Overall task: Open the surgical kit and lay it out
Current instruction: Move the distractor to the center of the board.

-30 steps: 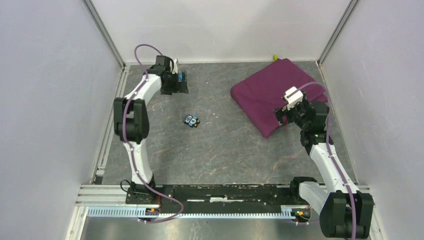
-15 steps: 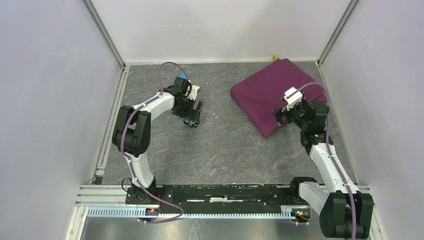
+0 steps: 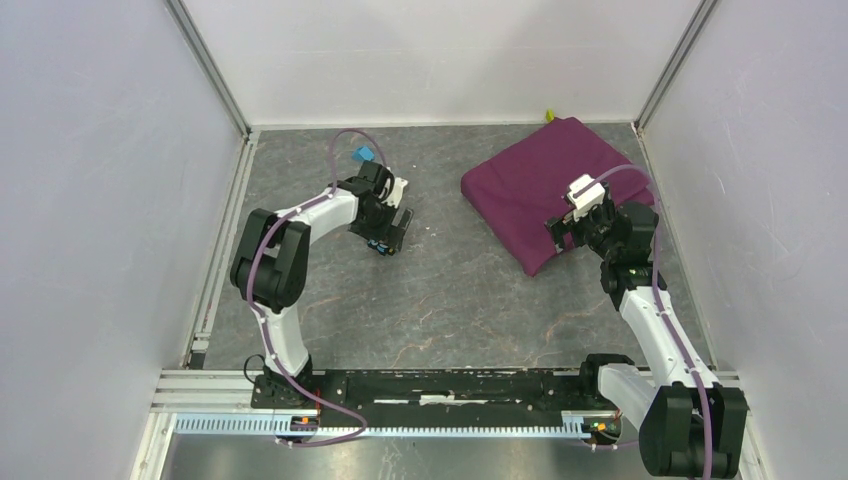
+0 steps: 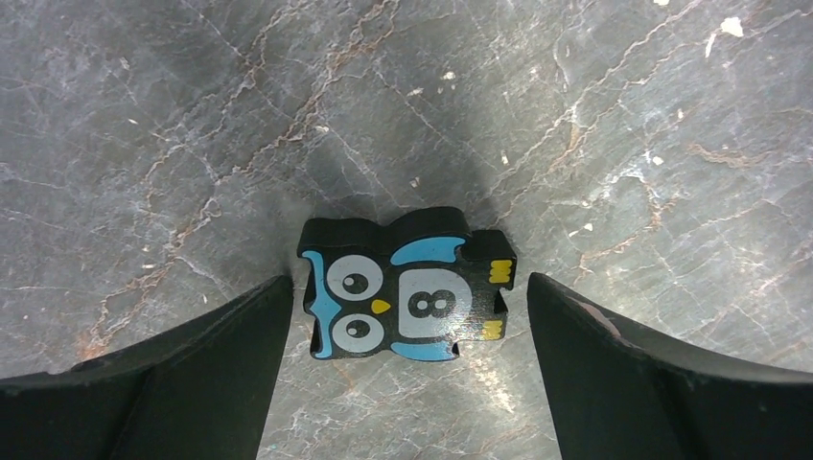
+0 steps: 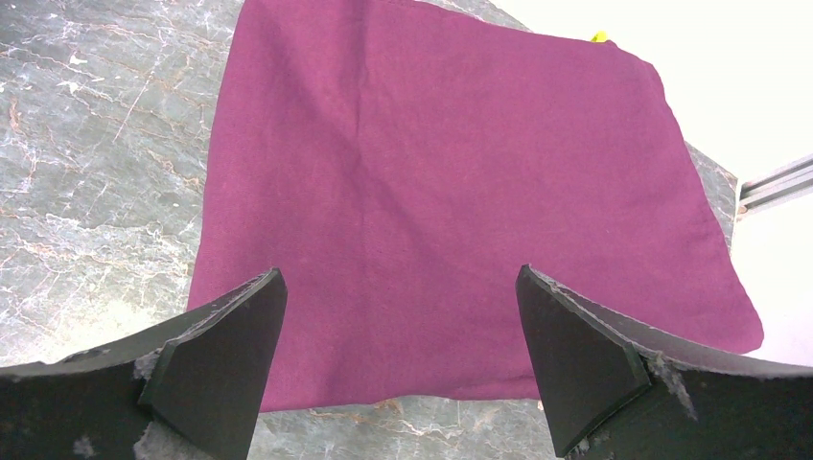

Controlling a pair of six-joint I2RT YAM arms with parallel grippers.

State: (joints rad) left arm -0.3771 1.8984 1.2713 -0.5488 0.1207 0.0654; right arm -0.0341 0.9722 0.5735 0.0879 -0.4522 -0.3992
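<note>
Though unchanged around the purple cloth wrap (image 3: 540,185), altered well to the left of it: left gripper (image 3: 390,235), a second back over the small blue block (image 3: 363,154) far out to the wrap's left, now lowered at the owl toy (image 4: 407,299), nearer the wrap than before yet well apart from it. Jaws released and spread wide, one black finger on each flank of the toy, clasping nothing; impossible to tell whether the finger by the owl's head touches it. Toy flat on the grey table (image 3: 450,300), face up: black outline, blue wings, round white eyes, yellow beak and feet, a figure 8 on the belly. Blue block now uncovered and alone, farther from the wrap than the toy, toward the back wall.

At the wrap's near edge, right gripper (image 5: 399,278) as before: poised well above the cloth, jaws likewise released and wide, gripping nothing, purple weave filling the gap between the fingertips.

Wrap itself unmoved, on the table's far right quarter. Closed, folded into a rough square and turned cornerwise. Deep plum cloth, matte, fine-woven, smooth on top but for faint lengthwise creases; edges thick and rounded; part of the near edge hidden from above by the right gripper. Small yellow scrap (image 3: 548,115) just past the wrap's far corner.
</note>
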